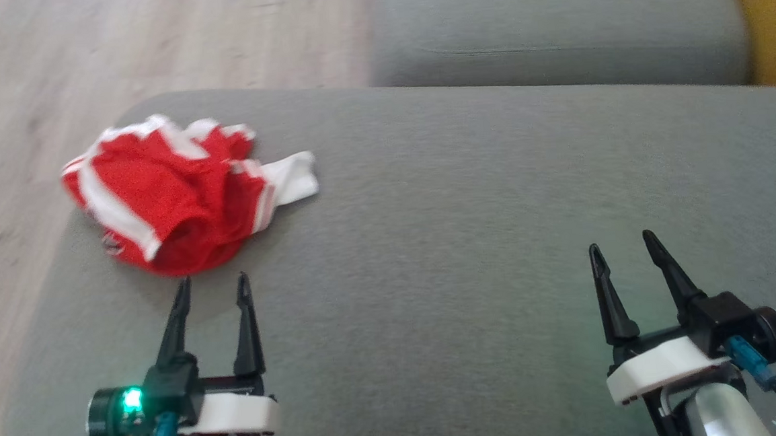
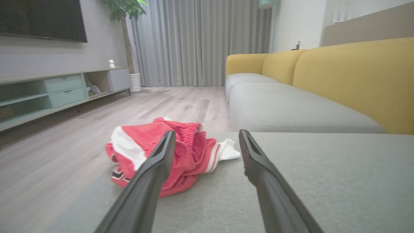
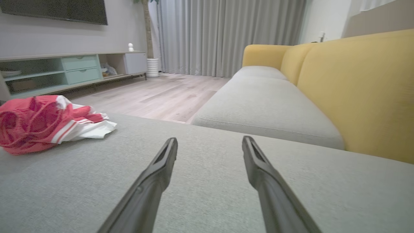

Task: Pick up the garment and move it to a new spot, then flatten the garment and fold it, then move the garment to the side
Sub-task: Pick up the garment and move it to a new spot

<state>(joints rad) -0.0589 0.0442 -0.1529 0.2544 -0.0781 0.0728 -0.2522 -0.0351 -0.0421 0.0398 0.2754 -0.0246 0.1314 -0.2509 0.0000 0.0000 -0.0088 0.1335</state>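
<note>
crumpled red garment (image 1: 171,201) on grey cushion (image 1: 471,253), left gripper (image 1: 214,288) spread just beside

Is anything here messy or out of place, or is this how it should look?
Only the red and white garment: it lies bunched in a crumpled heap near the far left corner of the grey cushion, just ahead of the open left pincer. Nothing looks spilled or broken.

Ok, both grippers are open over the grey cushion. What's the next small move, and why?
Probably ease the left gripper forward onto the red garment: its fingers stand open, empty, just short of the crumpled heap's near edge; the right gripper is far off to the side.
</note>
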